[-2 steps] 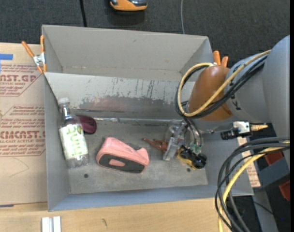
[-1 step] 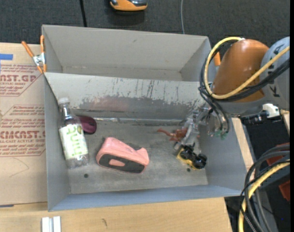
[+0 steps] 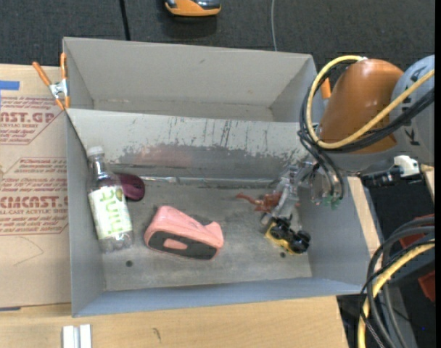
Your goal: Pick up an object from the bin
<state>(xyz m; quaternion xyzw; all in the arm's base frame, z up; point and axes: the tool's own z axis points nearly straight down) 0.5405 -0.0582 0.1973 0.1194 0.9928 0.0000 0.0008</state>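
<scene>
Hand (image 3: 289,194) noted low at the right end of the grey bin (image 3: 206,85), set down close to the floor beneath the arm's orange cover (image 3: 358,104). Whether the hand is open or closed cannot be told. Nothing can be made out in its grip.

Two small things are found nearest the hand. A thin red piece (image 3: 253,200) lies just to the hand's left, touching it or nearly so; which cannot be settled. A black and yellow toy (image 3: 289,238) lies just below the hand in the camera view, near the right wall. Which of the two is meant cannot be said.

Well apart, toward the left half:
- a pink and black shoe (image 3: 184,234), lying flat near the middle
- a clear bottle (image 3: 108,209) with a green label, on its side along the left wall
- a small purple lump (image 3: 133,187) just beside the bottle's neck

Progress, as judged: the reach into the bin appears made, but no pick is confirmed. All five things are seen resting on the bin floor. A firm hold and the lift out are judged to remain.
</scene>
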